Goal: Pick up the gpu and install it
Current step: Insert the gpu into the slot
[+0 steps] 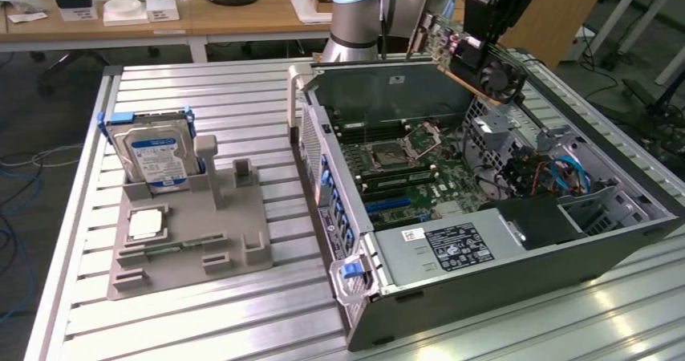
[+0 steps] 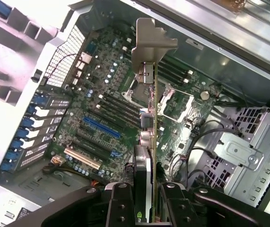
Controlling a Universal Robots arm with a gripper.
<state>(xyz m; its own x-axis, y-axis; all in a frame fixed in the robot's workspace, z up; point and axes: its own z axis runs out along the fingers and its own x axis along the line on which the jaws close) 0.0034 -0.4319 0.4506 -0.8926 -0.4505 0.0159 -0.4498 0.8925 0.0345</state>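
My gripper [image 1: 495, 24] hangs above the far right corner of the open computer case [image 1: 354, 217], shut on the gpu [image 1: 487, 64]. The card hangs tilted, its round black fan facing the exterior camera. In the wrist view the gpu [image 2: 152, 118] is seen edge-on, running from between my fingers [image 2: 121, 201] out to its silver bracket [image 2: 151, 42]. Far beneath it lies the motherboard [image 2: 102, 94] with a blue slot [image 2: 99, 127]. The card is held in the air, well clear of the board.
A grey fixture [image 1: 192, 241] on the slatted aluminium table [image 1: 214, 96] holds a hard drive in a blue frame [image 1: 156, 156], a square chip [image 1: 144, 223] and a slim memory stick [image 1: 176, 247]. Inside the case sit the power supply [image 1: 450, 249] and blue cables [image 1: 562, 172].
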